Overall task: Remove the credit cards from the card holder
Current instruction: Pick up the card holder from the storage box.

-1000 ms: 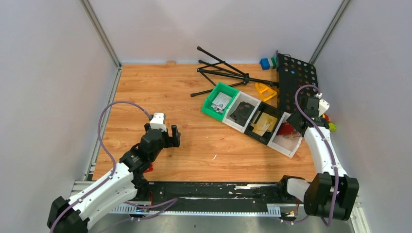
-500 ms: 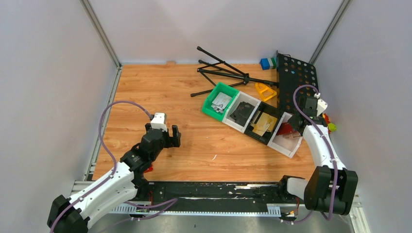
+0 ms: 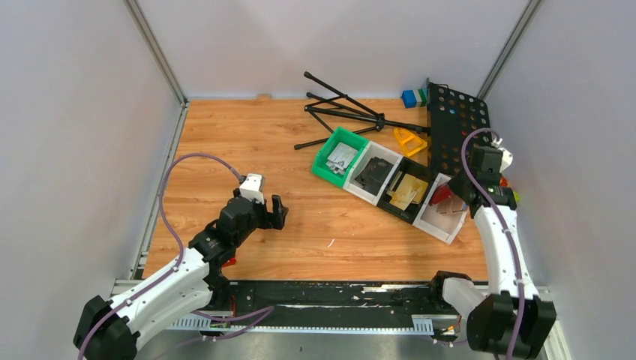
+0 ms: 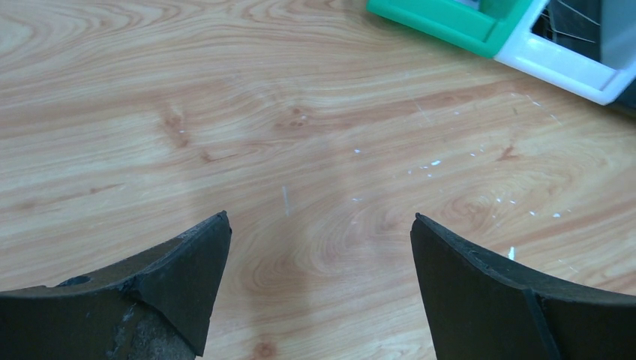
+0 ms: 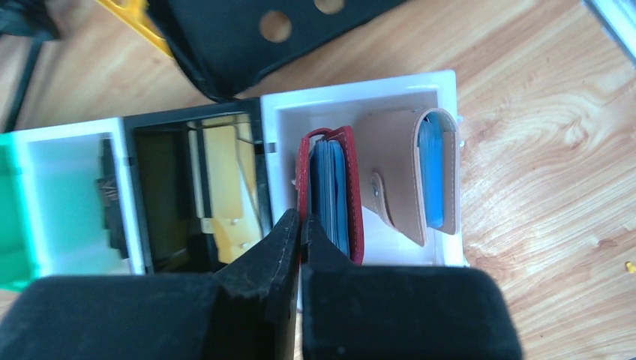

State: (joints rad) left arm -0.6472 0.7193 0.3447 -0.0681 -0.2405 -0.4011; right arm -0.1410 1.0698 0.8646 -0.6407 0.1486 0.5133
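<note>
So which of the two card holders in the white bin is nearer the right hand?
The red holder, next to the right hand; the tan holder stands beyond it.

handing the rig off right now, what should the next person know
Left hand: open, empty, over the table.
Right hand: shut, tips at the left cover of the red card holder; a grip on it is unclear.
Card holder stands in the end white bin beside a tan holder.
Done: right hand closed at the red holder; blue cards are inside.
Left: pull them out.

Lab test cell: grey walls (image 3: 75, 112), wooden tabletop (image 3: 225, 142).
</note>
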